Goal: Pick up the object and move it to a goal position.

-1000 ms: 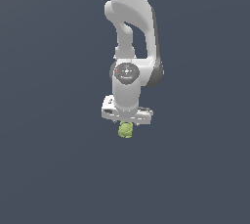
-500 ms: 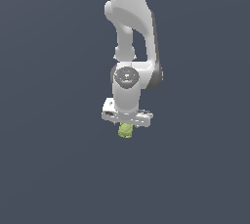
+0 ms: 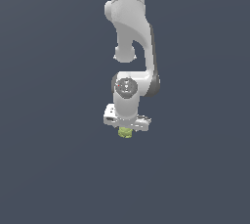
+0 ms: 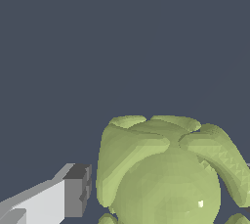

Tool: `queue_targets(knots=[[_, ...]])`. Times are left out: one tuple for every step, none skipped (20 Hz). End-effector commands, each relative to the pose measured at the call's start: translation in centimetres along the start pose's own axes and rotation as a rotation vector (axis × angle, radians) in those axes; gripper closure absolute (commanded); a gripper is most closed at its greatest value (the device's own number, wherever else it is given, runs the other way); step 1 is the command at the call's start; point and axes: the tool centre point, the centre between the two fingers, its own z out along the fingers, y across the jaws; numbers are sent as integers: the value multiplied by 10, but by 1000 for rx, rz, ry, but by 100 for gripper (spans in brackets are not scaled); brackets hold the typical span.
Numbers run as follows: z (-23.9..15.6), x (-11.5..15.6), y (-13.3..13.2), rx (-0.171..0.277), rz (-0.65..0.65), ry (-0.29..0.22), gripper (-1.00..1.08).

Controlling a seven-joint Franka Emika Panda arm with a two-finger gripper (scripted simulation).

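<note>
Dark grey floor everywhere; the object (image 3: 126, 132) sits directly beneath the gripper (image 3: 126, 129), between open fingers (image 4: 73, 196) not yet clamped on it.

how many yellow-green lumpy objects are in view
1. The yellow-green lumpy object sits directly under the white gripper, between its jaws; the wrist view shows it close up. No others visible.

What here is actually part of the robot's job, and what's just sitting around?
Part of the job:
- the yellow-green lumpy object, just under the arm's hand
- the white gripper, one finger beside the object in the wrist view

Just lying about:
- nothing else visible, only the plain dark surface
</note>
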Motion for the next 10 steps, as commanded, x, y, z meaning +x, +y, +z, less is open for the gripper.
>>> queue_targets(knots=[[3, 1, 0, 0, 0, 2, -92], [3, 1, 0, 0, 0, 2, -92], [3, 1, 0, 0, 0, 2, 108], [3, 1, 0, 0, 0, 2, 108], [3, 1, 0, 0, 0, 2, 108], [3, 1, 0, 0, 0, 2, 108], [3, 1, 0, 0, 0, 2, 108], [3, 1, 0, 0, 0, 2, 108], [3, 1, 0, 0, 0, 2, 108], [3, 1, 0, 0, 0, 2, 108]])
